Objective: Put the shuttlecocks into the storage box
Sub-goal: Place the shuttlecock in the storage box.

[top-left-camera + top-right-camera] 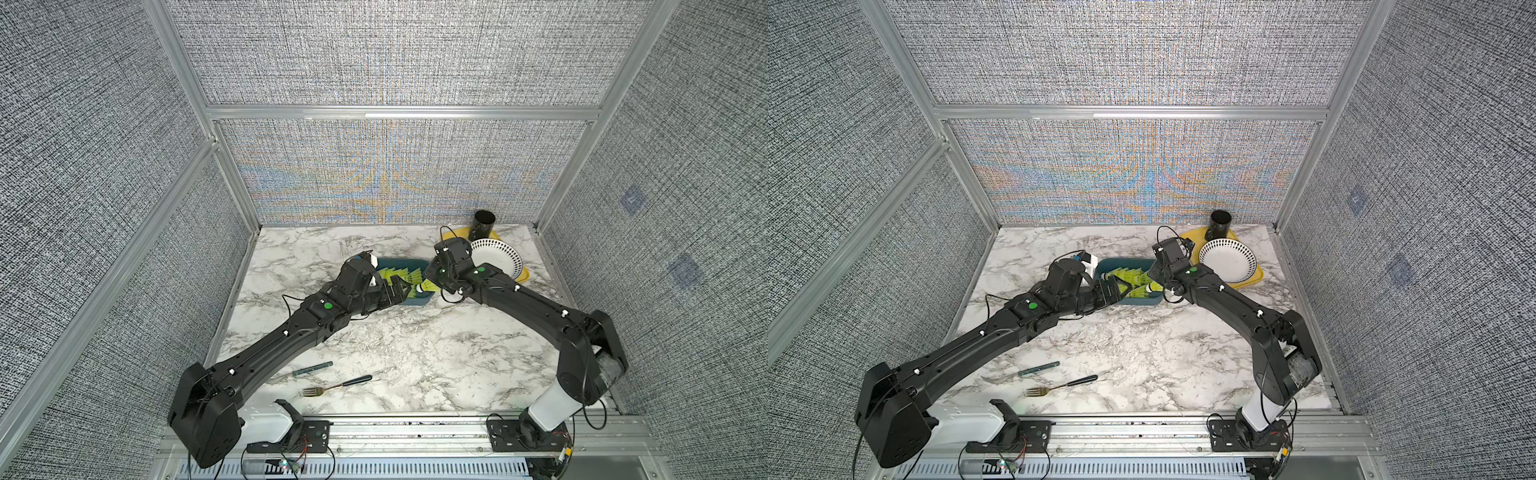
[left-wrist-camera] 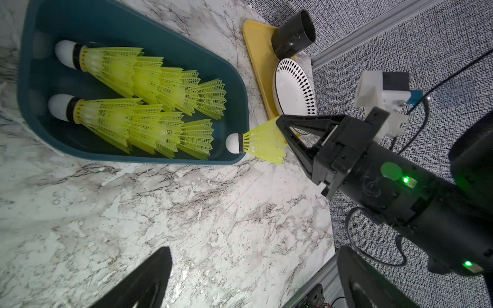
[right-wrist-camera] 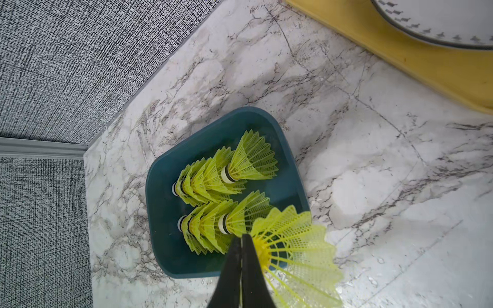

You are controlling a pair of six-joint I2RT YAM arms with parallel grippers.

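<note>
On our marble tabletop (image 1: 415, 340) the storage box (image 2: 128, 21) sits toward the far edge, roughly midway between the side edges. Our left hand (image 1: 400, 289) hovers over its near side, fingers spread wide. Our right hand (image 3: 241, 237) is clamped on the skirt of one shuttlecock (image 2: 264, 141), whose white tip is over the box's right end; the other shuttlecocks (image 2: 149, 80) lie inside in two nested rows

2 nested rows of shuttlecocks (image 2: 138, 77) fill most of the storage box (image 2: 120, 24), yellow tray (image 2: 256, 53), bowl (image 2: 290, 88) and black cup (image 2: 293, 34) crowd the far right corner, table (image 1: 415, 340) middle lies open, fork (image 1: 332, 387) near front edge
</note>
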